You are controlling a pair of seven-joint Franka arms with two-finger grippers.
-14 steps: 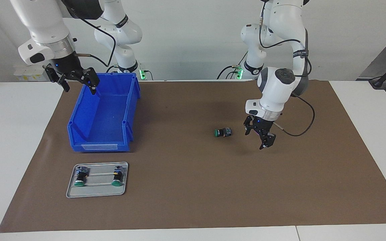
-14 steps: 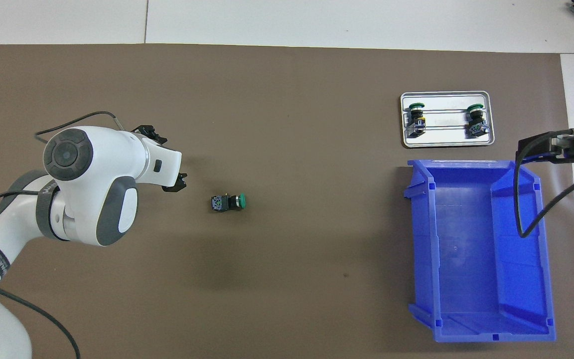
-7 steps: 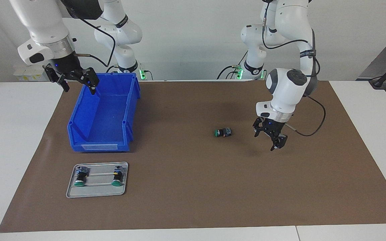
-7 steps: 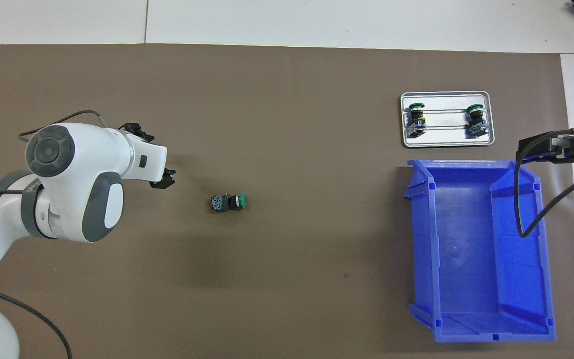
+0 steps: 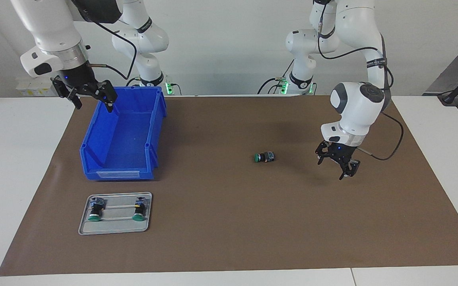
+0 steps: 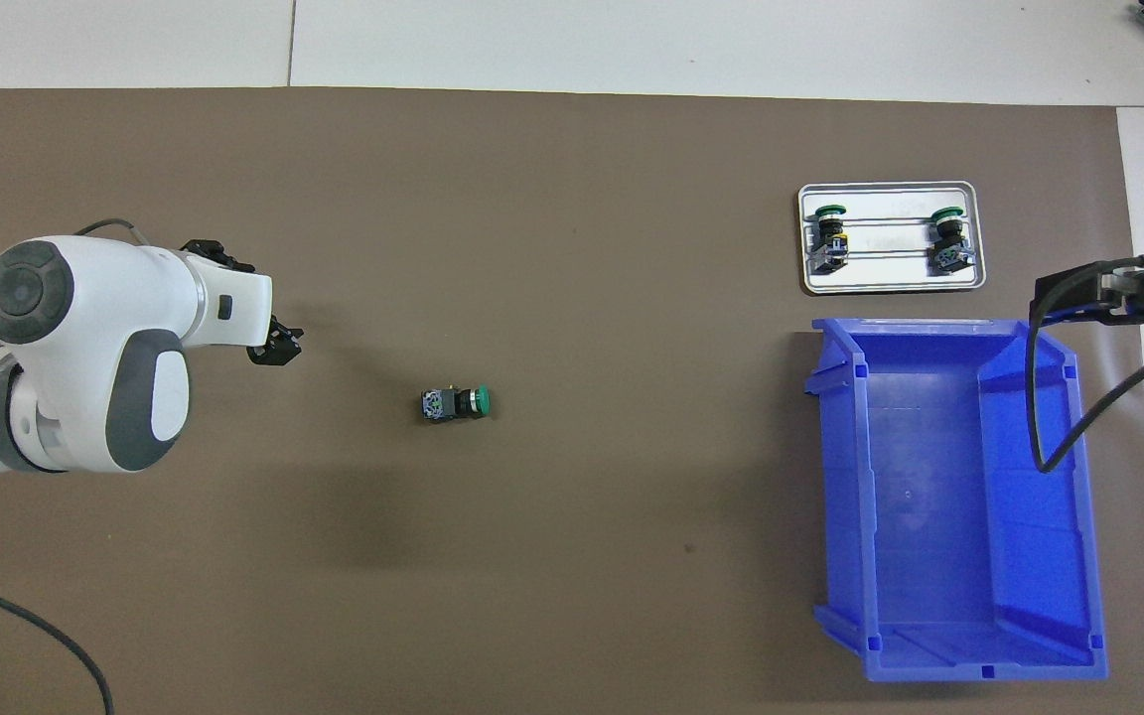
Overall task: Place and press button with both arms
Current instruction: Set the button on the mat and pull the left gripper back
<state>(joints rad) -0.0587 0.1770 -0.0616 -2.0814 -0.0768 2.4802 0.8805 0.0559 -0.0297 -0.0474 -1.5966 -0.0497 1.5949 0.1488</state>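
- The left gripper (image 5: 338, 165), fingers apart and empty, has drawn away from the button (image 5: 264, 157), leaving it lying on the mat.
- The right gripper (image 5: 90, 93), fingers apart, waits over the blue bin (image 5: 123, 139); pressing likely remains undone.

The white jointed left arm bends down from its base so that its black claw-like left hand (image 5: 338, 165) hangs low with fingers apart, empty as far as can be seen, while the white right arm holds its black right hand (image 5: 90, 95) raised, open and empty.
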